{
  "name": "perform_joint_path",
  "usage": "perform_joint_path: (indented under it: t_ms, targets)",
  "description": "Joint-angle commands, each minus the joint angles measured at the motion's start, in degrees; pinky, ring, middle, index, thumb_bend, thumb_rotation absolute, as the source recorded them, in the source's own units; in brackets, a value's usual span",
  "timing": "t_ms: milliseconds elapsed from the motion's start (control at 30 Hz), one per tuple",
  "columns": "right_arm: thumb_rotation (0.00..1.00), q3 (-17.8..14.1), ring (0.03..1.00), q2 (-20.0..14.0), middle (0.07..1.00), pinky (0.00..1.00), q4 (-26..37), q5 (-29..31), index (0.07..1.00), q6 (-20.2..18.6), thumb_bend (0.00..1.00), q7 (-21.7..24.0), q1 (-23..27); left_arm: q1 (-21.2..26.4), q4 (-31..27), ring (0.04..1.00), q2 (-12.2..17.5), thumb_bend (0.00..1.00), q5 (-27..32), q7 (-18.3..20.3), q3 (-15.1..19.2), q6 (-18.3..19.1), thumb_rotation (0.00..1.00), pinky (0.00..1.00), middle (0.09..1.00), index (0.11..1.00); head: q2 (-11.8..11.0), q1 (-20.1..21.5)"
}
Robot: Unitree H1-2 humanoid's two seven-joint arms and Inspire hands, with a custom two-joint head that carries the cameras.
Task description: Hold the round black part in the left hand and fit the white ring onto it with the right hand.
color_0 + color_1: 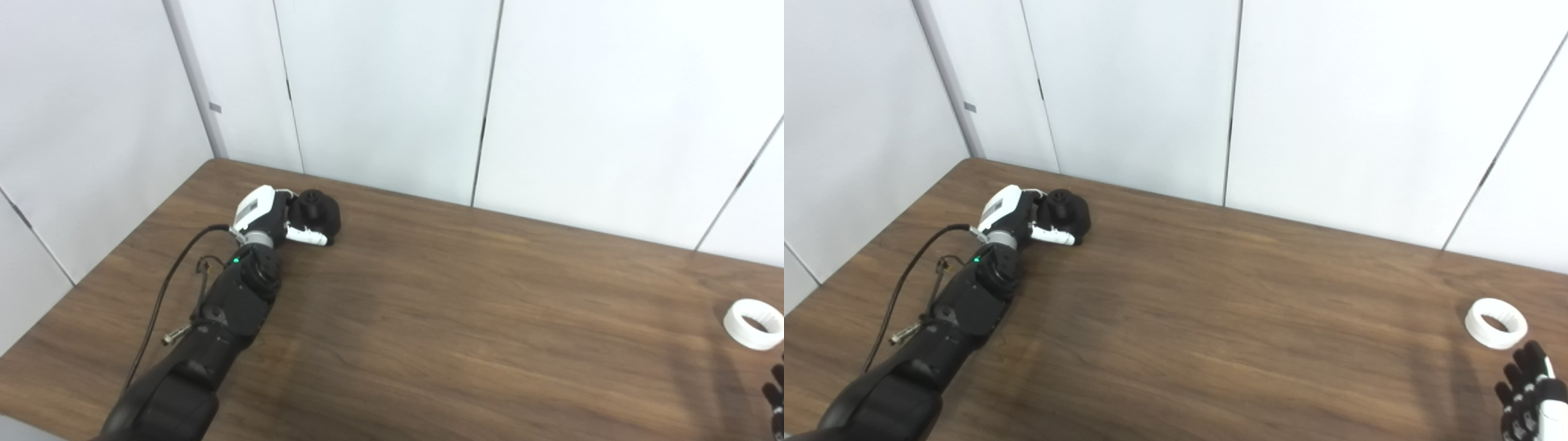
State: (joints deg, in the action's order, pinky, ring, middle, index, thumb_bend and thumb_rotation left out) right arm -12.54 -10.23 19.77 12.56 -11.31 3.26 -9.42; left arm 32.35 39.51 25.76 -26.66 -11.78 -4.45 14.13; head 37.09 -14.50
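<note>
Brown wood-grain tabletop (pixel 429 318): carries both parts, set well apart at opposite ends; smooth, so a nudged part could slide.
Left arm: stretched far toward the back left corner; long reach, probably little leverage if the part shifts.
Left hand (pixel 278 217): fingers curled around the round black part, thumb along its near side; cannot tell how firm the hold is.
Round black part (pixel 315 211): still resting on the tabletop near the back left edge, wrapped by the left hand; may roll or twist free on lifting if gripped off-centre.
Right hand (pixel 1528 395): at the lower right corner, fingers spread, holding nothing; partly cut off by the frame.
White ring (pixel 1496 323): lying flat just beyond the right hand, untouched; low and thin-walled, so fingertips could push it away rather than pinch it, or tip it askew for the fit.
</note>
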Motion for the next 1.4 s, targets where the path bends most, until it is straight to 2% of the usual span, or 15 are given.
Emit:
perform_joint_path:
  t_ms: [0, 267, 400, 600, 700, 933, 1133, 1267, 1367]
  targets:
    - [1.00, -0.6, 1.000, -0.4, 1.000, 1.00, 1.0, 0.5, 1.000, 1.7, 0.57, 0.0, 1.0, 3.2, -0.4, 0.907, 1.7, 0.52, -0.4, -2.4, 0.3, -2.2, 0.05, 1.00, 0.787, 0.479, 0.0, -0.1]
    - [1.00, -0.6, 1.000, -0.5, 1.000, 1.00, 0.8, 0.5, 1.000, 1.9, 0.55, 0.2, 1.1, 3.5, 0.5, 0.894, 1.7, 0.52, -0.7, -2.6, -0.3, -1.8, 0.05, 1.00, 0.780, 0.480, 0.3, 0.3]
    - [1.00, -0.4, 1.000, -0.5, 1.000, 1.00, 1.1, 0.1, 1.000, 1.6, 0.57, 0.1, 1.0, 3.0, -1.0, 0.881, 1.8, 0.52, -0.6, -1.9, -0.4, -1.4, 0.06, 0.99, 0.775, 0.480, 0.8, 1.3]
    - [1.00, -0.1, 1.000, -0.2, 1.000, 1.00, 1.5, 0.6, 1.000, 1.0, 0.56, 0.1, 1.0, -0.6, -11.9, 0.899, 1.8, 0.52, -0.9, 2.1, -1.1, 1.2, 0.05, 1.00, 0.781, 0.481, 1.4, 2.9]
    - [1.00, 0.1, 1.000, -0.2, 1.000, 1.00, 0.5, 0.8, 1.000, 2.4, 0.53, 0.7, 1.0, -3.4, -19.9, 0.917, 2.1, 0.52, -1.8, 5.9, -2.6, 2.8, 0.06, 1.00, 0.787, 0.481, 1.7, 3.7]
    - [1.00, 0.0, 1.000, 0.2, 1.000, 1.00, -0.7, 2.2, 1.000, 2.6, 0.53, 1.1, 1.1, -7.0, -31.9, 0.919, 1.6, 0.52, -3.4, 12.0, -4.5, 5.8, 0.06, 1.00, 0.787, 0.482, 2.3, 5.7]
    - [1.00, 0.4, 1.000, 0.4, 1.000, 1.00, -2.5, 2.2, 1.000, 4.1, 0.55, 1.7, 1.5, -8.9, -41.4, 0.922, 1.7, 0.52, -4.1, 20.0, -7.0, 9.4, 0.06, 1.00, 0.794, 0.483, 3.5, 9.2]
    - [1.00, 0.7, 1.000, 0.9, 1.000, 1.00, -2.9, 1.7, 1.000, 4.4, 0.59, 1.5, 1.5, -11.2, -46.7, 0.922, 1.4, 0.52, -5.0, 23.7, -9.4, 9.4, 0.06, 1.00, 0.803, 0.484, 4.2, 11.4]
    - [1.00, 1.0, 1.000, 1.0, 0.988, 1.00, -3.2, 1.0, 0.995, 4.5, 0.62, 1.3, 1.5, -13.2, -50.2, 0.910, 0.0, 0.52, -5.2, 25.5, -11.3, 8.7, 0.06, 1.00, 0.798, 0.483, 4.9, 13.4]
